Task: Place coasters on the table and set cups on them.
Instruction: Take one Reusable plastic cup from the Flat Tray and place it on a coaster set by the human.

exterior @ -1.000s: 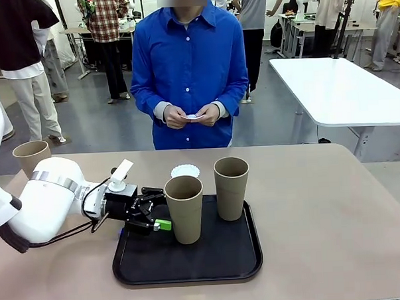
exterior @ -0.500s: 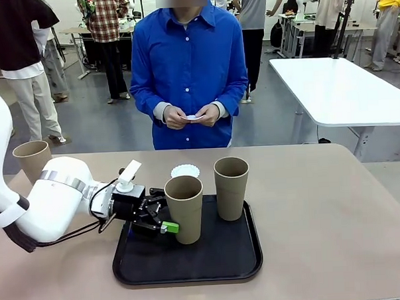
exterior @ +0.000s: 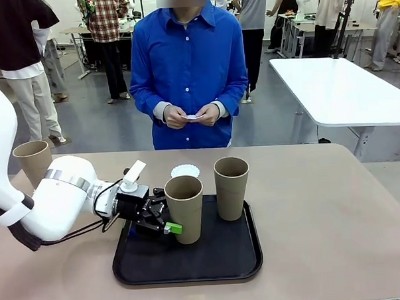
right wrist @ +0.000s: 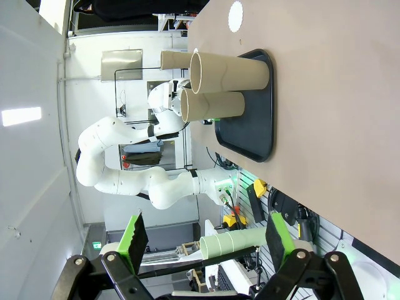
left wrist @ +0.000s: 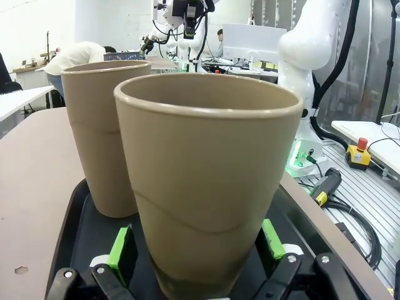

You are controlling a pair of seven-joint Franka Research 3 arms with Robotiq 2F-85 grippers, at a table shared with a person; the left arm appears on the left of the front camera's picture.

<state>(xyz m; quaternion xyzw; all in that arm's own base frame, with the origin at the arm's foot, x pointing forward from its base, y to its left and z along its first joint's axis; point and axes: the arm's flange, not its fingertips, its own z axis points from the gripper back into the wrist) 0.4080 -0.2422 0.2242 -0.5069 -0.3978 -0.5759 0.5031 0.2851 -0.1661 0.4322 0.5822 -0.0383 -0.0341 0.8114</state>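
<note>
1 cup [exterior: 184,207] on black tray [exterior: 211,256], base between left hand's [left wrist: 195,250] closing pads [left wrist: 119,253], right hand [right wrist: 206,234] spread wide

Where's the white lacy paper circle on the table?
In the front view, the coaster lies on the table just past the black tray's far edge, behind the left one of its two cups.

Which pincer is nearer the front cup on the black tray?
Left. The left pincer is closing on the front cup near its base; the right pincer hangs open, well away.
</note>
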